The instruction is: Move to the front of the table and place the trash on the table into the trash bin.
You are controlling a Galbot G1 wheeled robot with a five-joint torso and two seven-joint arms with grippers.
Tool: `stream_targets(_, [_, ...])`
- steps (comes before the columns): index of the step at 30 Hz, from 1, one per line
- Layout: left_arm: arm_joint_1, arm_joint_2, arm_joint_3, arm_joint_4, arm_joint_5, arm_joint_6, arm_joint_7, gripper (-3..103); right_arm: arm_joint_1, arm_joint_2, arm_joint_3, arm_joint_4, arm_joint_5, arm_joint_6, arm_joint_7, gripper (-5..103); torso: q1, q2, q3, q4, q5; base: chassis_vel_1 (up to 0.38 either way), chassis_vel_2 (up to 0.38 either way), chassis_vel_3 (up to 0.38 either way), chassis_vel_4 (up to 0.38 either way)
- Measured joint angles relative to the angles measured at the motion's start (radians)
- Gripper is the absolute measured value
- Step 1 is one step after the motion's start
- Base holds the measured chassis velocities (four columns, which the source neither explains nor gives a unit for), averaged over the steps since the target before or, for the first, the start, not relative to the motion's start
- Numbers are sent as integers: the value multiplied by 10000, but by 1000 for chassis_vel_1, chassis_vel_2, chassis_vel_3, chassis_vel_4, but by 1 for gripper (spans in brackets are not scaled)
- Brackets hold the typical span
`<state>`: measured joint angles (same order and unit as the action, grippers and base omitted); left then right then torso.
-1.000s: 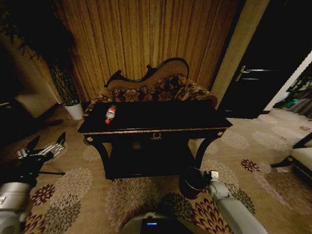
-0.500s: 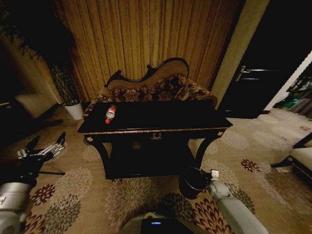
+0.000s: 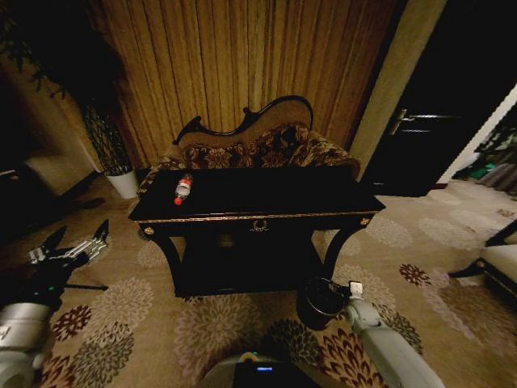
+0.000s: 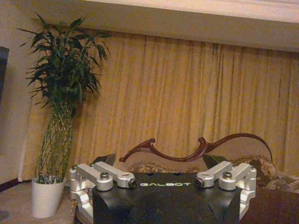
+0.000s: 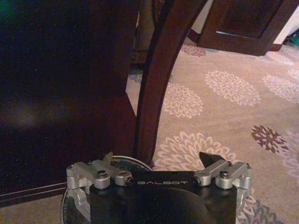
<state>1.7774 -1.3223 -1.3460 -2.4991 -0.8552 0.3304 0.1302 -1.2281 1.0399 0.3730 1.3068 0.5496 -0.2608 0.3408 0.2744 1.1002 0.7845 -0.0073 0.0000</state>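
Clearly the bottle (image 3: 182,189) is the piece to plan for: it lies on its side at the far left corner of the glossy black surface (image 3: 275,194), red cap toward the near edge. It looks light, thin-walled and slick — likely to roll or dent, so the labelled middle seems the best hold, taken across its width. The left gripper (image 3: 75,238) hangs low to the left, fingers spread and empty. The right gripper (image 5: 157,161) sits over the trash bin (image 3: 321,301) by the near right leg — fingers apart, holding nothing.
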Motion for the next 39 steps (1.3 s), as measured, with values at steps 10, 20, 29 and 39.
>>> stream_targets(10, [0,-8,1,7,-1,-1,0,100,-9,-3,12,16,18,-6,0,100,0,0,0,0,0,0,0,0,0])
stream_targets(20, [-48,-23,29,30,-1,-1,0,100,-177,-187,294,1224,653,466,-127,100,0,0,0,0,0,0,0,0,0])
stream_targets(29, [-118,-16,42,180,2,-2,-4,100,-734,-672,1055,4228,544,1034,-120,100,0,0,0,0,-2,0,0,0,0])
stream_targets(39, [-194,67,55,256,11,-8,-14,100,-1094,-1070,1586,8374,1477,-156,567,100,0,1,0,1,-3,0,0,0,0])
